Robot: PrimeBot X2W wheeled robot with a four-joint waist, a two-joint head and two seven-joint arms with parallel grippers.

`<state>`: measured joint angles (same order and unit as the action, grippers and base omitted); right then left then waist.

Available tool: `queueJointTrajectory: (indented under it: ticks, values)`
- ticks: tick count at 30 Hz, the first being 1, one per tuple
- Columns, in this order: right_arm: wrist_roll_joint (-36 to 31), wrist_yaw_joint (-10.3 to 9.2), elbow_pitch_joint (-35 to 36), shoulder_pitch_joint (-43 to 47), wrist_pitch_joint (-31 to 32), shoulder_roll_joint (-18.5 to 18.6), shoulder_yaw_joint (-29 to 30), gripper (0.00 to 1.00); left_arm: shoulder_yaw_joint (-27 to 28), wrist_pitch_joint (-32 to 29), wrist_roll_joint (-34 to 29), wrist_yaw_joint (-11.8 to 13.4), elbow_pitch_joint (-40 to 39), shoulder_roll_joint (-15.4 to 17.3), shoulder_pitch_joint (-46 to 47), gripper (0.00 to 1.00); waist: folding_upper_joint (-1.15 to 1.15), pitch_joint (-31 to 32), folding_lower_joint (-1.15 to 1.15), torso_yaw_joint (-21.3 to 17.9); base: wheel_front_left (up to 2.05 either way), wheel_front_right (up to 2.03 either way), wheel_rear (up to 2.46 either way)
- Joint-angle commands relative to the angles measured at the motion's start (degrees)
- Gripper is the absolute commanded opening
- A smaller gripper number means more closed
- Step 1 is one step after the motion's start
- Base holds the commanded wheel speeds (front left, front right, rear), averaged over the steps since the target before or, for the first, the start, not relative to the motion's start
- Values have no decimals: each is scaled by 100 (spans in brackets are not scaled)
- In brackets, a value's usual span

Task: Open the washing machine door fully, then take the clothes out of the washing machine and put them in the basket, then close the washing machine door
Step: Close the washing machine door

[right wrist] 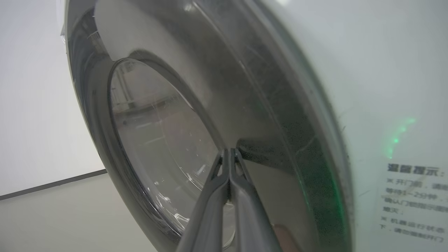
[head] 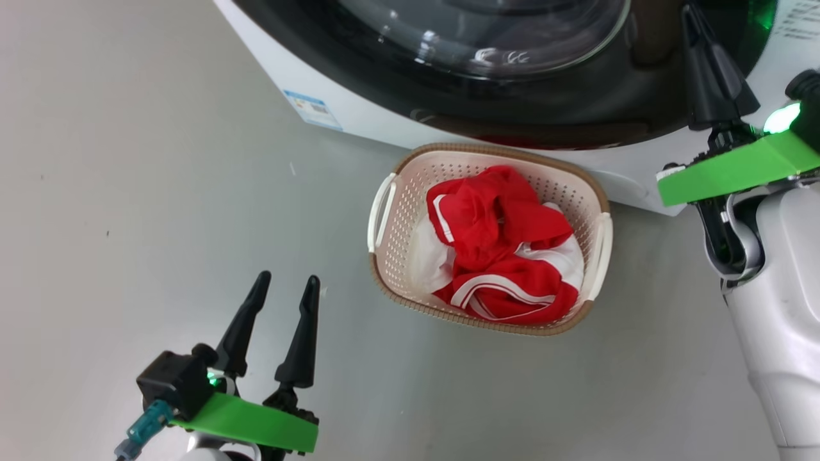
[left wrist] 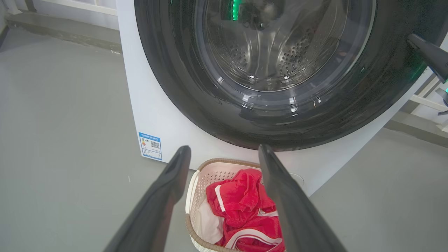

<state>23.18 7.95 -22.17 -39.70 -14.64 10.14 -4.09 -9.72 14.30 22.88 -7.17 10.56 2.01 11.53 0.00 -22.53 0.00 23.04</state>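
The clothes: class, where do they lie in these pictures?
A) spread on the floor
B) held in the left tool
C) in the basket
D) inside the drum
C: the clothes lie heaped inside the basket, which stands on the floor.

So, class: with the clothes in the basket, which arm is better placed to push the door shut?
Right, probably. The right end effector, closed, is at the black rim of the door; the left end effector hangs open over the floor, away from the door.
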Motion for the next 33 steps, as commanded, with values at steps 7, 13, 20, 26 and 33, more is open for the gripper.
queueJointTrajectory:
  ticks: [7,13,20,26,33]
  values:
    - [-144,-46,108,-387,-36,-20,240,0,148,70,41,-32,-181,88,143,100,0,-110,0,68,0,0,0]
    - [-146,-46,70,-254,-36,-31,111,0,165,70,3,-32,-134,88,125,100,0,13,0,19,0,0,0]
    - [-82,-46,10,227,-36,-86,-144,0,224,70,-144,-32,-34,88,8,100,0,330,0,-117,0,0,0]
    - [-11,-46,29,775,-36,-178,-305,100,327,70,-215,-32,55,214,-127,100,0,625,0,-302,0,0,0]
    - [64,-46,109,1378,-36,-265,-353,100,416,70,-220,-32,155,422,-258,100,0,923,0,-578,0,0,0]
